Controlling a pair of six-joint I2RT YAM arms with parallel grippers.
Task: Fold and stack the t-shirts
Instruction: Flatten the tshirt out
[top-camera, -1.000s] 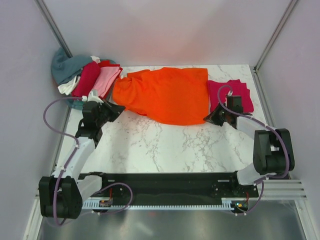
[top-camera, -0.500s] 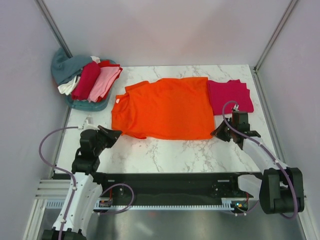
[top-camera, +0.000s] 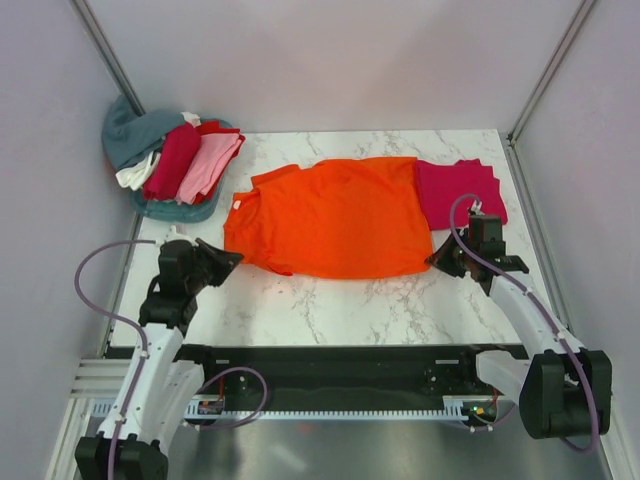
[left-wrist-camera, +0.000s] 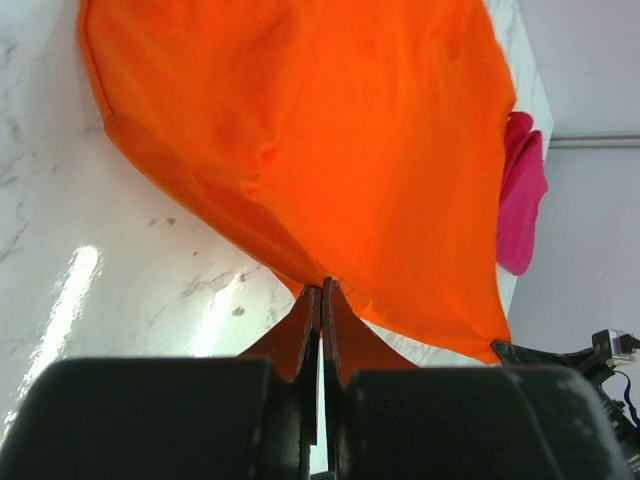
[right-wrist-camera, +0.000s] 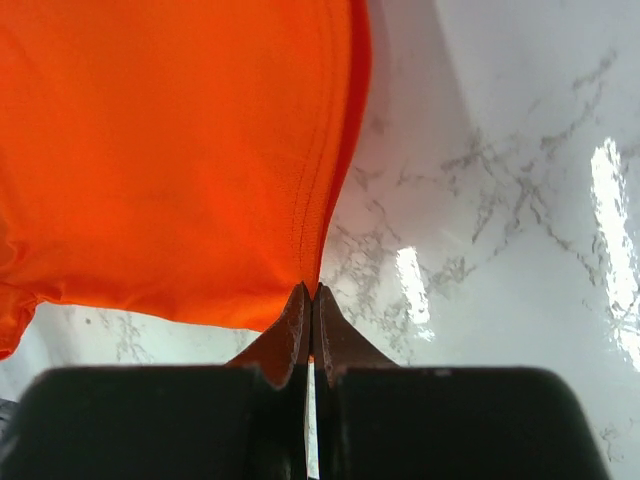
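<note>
A bright orange t-shirt (top-camera: 330, 215) lies spread over the middle of the marble table, collar to the left. My left gripper (top-camera: 232, 262) is shut on its near-left corner; the left wrist view shows the fingertips pinching orange cloth (left-wrist-camera: 322, 285). On the other side, my right gripper (top-camera: 435, 262) is shut on the near-right corner, with the hem running up from its tips (right-wrist-camera: 310, 290). A crimson-pink t-shirt (top-camera: 460, 190) lies folded at the right, its left edge under the orange one. More t-shirts, teal, white, dark red and light pink, are heaped at the back left (top-camera: 180, 155).
The heap rests on a teal tray (top-camera: 185, 210) at the table's left edge. Grey walls close in the back and both sides. Bare marble (top-camera: 330, 305) stretches between the orange shirt and the black rail at the near edge.
Both arms drew back toward the near edge with the orange shirt's corners. The shirt stayed spread wide.
</note>
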